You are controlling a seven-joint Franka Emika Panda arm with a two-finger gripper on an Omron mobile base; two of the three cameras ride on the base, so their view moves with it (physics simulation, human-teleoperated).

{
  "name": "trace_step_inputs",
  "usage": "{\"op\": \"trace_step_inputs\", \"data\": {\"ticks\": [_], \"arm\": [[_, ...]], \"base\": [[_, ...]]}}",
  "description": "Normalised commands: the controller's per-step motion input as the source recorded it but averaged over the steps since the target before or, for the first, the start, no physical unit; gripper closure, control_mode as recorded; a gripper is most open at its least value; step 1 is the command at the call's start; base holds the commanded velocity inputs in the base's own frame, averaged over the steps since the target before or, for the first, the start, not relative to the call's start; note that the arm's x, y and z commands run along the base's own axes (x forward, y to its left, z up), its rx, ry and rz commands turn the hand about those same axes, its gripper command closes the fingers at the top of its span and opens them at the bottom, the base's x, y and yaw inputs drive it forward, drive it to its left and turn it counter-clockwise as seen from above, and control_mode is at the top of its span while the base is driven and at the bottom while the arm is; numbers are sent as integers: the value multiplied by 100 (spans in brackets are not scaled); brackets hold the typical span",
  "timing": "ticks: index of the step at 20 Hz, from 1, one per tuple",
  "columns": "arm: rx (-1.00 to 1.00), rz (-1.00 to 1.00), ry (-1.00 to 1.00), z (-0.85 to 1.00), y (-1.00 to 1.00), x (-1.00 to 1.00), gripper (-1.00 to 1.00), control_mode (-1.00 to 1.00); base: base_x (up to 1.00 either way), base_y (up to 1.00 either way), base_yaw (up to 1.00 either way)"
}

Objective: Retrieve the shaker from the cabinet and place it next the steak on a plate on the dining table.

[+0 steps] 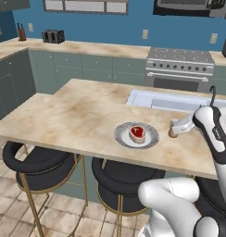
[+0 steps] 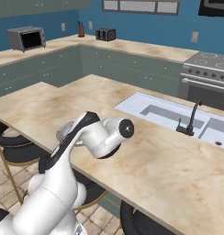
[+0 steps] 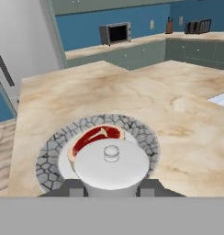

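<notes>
Now we see the gripper [image 1: 172,129] closed on the shaker [image 1: 172,133], just right of the plate [image 1: 152,139].
It seems to rest on the table [image 1: 64,115]; the steak [image 3: 96,136] lies on the plate.

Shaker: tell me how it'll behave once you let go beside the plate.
The shaker looks rigid, so it shouldn't flex. Its rounded body and narrow neck suggest it may tip, then roll. The gripper is shut on it.
</notes>
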Motion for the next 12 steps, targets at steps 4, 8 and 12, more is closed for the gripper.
{"op": "trace_step_inputs", "data": {"ticks": [4, 8, 12], "arm": [[0, 0, 6, -19, -1, 17, 100, -100], [0, 0, 0, -20, -7, 23, 100, -100], [0, 0, -5, -27, -13, 21, 100, -100]], "base": [[0, 0, 0], [0, 0, 0], [0, 0, 0]]}}
